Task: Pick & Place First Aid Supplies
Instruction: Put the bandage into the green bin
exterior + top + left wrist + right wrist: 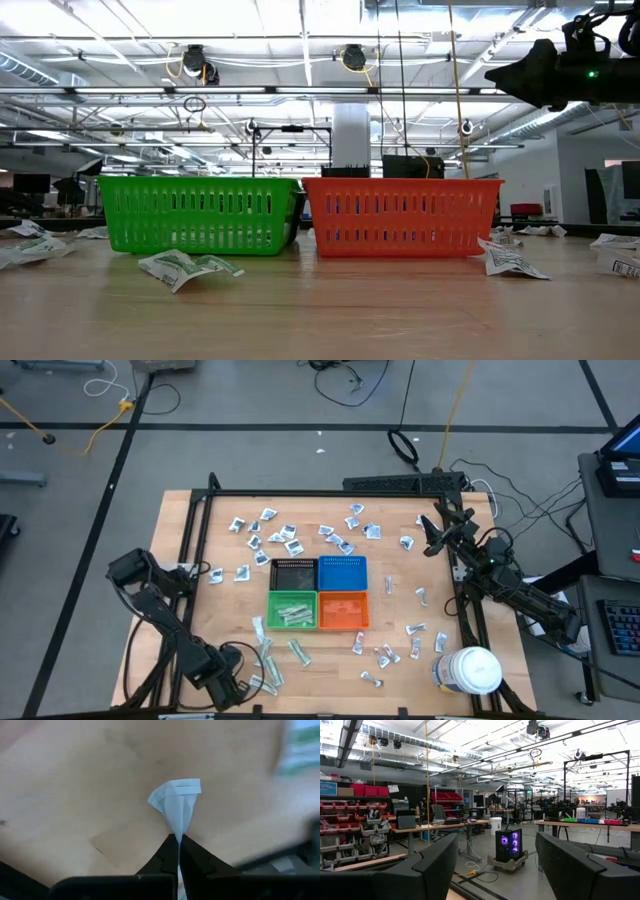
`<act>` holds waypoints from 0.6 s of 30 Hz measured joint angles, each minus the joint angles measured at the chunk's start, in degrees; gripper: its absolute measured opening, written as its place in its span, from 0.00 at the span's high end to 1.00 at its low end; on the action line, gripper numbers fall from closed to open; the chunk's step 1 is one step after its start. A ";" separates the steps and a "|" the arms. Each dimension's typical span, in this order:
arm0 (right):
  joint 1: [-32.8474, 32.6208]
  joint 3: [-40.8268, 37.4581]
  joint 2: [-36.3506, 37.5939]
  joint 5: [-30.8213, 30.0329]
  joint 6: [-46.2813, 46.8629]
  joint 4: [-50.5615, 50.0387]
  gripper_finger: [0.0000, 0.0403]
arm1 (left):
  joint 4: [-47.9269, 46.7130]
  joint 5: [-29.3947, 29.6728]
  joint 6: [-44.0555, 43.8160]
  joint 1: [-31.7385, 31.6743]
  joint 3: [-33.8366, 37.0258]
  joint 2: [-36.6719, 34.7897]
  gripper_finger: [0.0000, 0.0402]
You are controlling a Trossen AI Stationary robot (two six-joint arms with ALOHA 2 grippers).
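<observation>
Now left tool (178, 840) clamped on a white packet (176, 802) at the tabletop's (400, 650) near-left corner, just off the wood. Right tool (495, 865) fingers apart, raised at far right.

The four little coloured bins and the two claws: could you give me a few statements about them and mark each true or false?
1. The green bin holds several packets. True.
2. The blue bin sits beside the orange bin. True.
3. The left claw is wide open over bare wood. False: it is shut on a packet.
4. The white jar stands inside the black bin. False: it stands on the table's near right corner.
5. The right claw holds a packet. False: it is open and empty.
</observation>
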State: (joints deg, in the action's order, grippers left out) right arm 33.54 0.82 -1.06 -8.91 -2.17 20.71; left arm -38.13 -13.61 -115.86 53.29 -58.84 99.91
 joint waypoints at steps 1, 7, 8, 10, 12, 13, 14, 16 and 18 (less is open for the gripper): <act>0.00 -0.01 0.01 0.00 0.00 0.00 0.35 | -0.79 0.03 -0.01 -0.11 -0.03 -0.99 0.98; 0.00 0.00 0.00 0.00 0.00 0.00 0.35 | -6.12 0.85 -0.12 -1.14 -0.03 -6.35 0.99; 0.00 -0.01 0.02 0.00 0.00 -0.02 0.35 | -6.93 1.02 0.06 -1.38 -0.03 -7.10 0.99; 0.00 0.00 0.00 0.00 0.00 -0.02 0.35 | -8.54 1.41 0.20 -1.73 -0.03 -8.69 0.99; 0.00 0.00 0.02 0.00 0.00 -0.02 0.35 | -9.64 1.79 0.21 -2.05 -0.03 -10.25 0.99; 0.00 0.00 0.00 0.00 0.00 0.00 0.35 | -10.14 1.85 0.21 -2.16 -0.03 -10.84 0.99; 0.00 0.00 0.00 0.00 0.00 -0.02 0.35 | -10.68 1.85 0.21 -2.25 -0.03 -11.36 0.99; 0.00 0.00 0.02 0.00 0.00 0.00 0.35 | -11.70 1.88 0.24 -2.26 -0.03 -12.24 0.99; 0.00 0.00 0.01 0.00 0.00 -0.02 0.35 | -11.87 1.80 1.65 -2.67 -0.03 -12.46 0.99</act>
State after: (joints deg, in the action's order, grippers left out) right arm 33.54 0.82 -1.04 -8.91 -2.17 20.69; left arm -50.00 -11.81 -114.21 50.62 -58.87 87.45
